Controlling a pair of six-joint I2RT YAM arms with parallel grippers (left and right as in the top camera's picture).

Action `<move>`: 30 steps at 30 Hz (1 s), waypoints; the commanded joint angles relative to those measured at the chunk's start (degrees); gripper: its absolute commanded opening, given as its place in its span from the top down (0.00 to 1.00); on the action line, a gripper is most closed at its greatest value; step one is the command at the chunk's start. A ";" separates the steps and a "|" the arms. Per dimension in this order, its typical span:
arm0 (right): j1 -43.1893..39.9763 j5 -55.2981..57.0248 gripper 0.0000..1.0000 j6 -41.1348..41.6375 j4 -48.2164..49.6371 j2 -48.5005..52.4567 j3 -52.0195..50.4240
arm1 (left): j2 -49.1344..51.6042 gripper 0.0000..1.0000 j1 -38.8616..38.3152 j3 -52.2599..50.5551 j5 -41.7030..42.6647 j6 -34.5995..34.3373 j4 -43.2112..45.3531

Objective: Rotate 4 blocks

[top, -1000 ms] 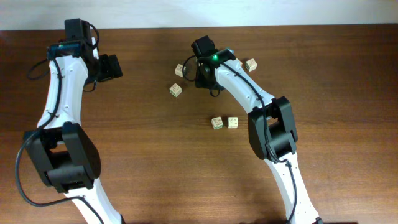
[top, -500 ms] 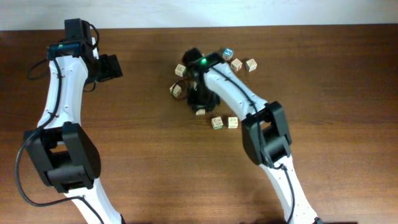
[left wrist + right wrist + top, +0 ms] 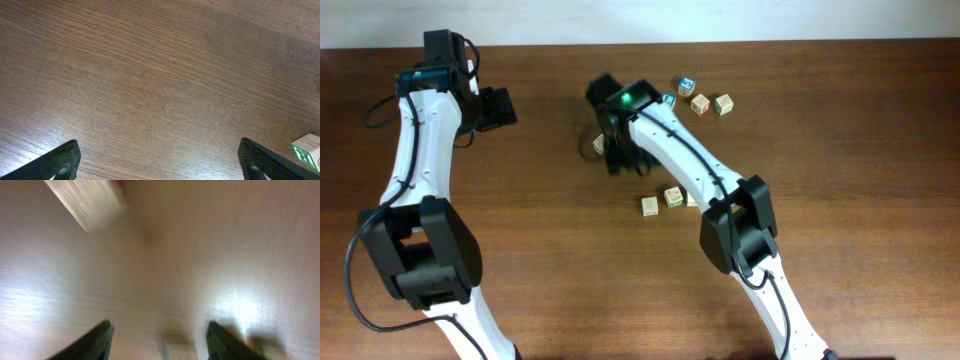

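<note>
Blocks (image 3: 649, 206) dot the dark wood table (image 3: 870, 250); left claw (image 3: 160, 162) and right claw (image 3: 162, 340) gape empty.

Bare tabletop (image 3: 540, 250) lies open left of centre. The right arm (image 3: 685, 165) slants across the middle, over a cube (image 3: 650, 206) and its neighbour (image 3: 673, 196). A cluster of three cubes (image 3: 700, 103) sits at the back, just right of centre.

Blurred block (image 3: 89, 202) upper left — right gripper (image 3: 159, 337) jaws parted.
</note>
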 commanded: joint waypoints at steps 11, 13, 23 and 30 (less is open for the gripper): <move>-3.13 6.95 0.30 8.57 44.41 9.99 -2.54 | -0.15 0.01 0.00 0.98 -0.44 -0.72 -0.07; -3.15 7.17 0.36 8.55 44.35 10.27 -2.58 | -0.15 0.01 0.00 0.98 -0.44 -0.72 -0.09; -3.41 6.58 0.61 7.85 24.20 7.63 -2.45 | -0.15 0.01 0.00 0.98 -0.42 -0.72 -0.07; -2.14 -10.45 0.60 6.32 6.82 6.60 -2.45 | -0.15 0.01 0.00 0.98 -0.42 -0.72 -0.04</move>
